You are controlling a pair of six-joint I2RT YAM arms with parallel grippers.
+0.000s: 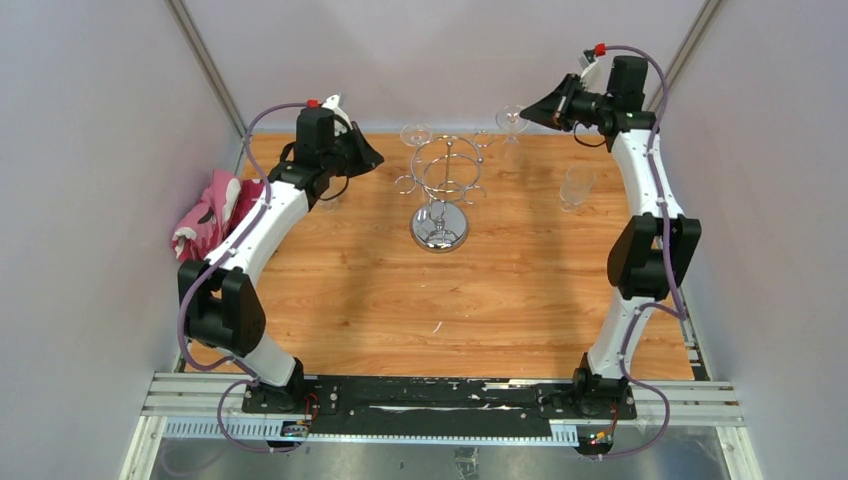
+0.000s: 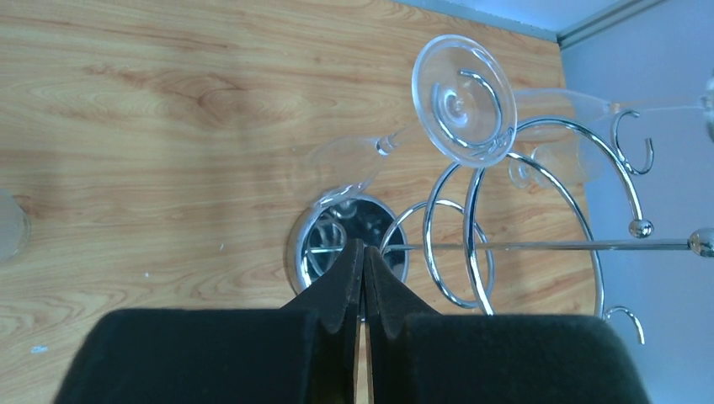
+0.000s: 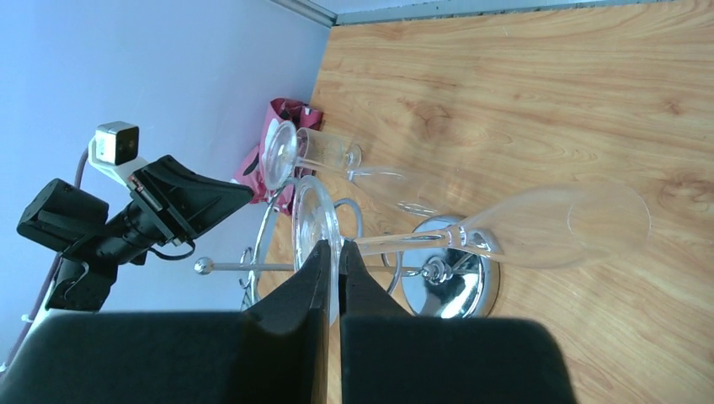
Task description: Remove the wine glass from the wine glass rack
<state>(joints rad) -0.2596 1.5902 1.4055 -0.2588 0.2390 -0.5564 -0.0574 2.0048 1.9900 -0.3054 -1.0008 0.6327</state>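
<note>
In the top view's upper right, the right gripper [image 3: 334, 250] pinches the wine glass [image 3: 556, 225] by its foot, just right of the wine glass rack [image 1: 439, 228]. The left gripper [image 2: 363, 257] is clenched, empty

A wine glass rack [image 1: 440, 188] stands on the surface [image 1: 400, 310], centred left to right and toward the far edge. Behind and to the right of it is a wine glass [image 1: 511, 120], its foot seemingly between the jaws of the right gripper [image 1: 526, 108], near the far right corner. A second wine glass [image 1: 415, 135] hangs on the rack's far-left side. The left gripper [image 1: 376, 158] is just left of the rack. A tumbler [image 1: 577, 187] stands to the rack's right, and a cloth [image 1: 210, 212] lies at the left edge.
</note>
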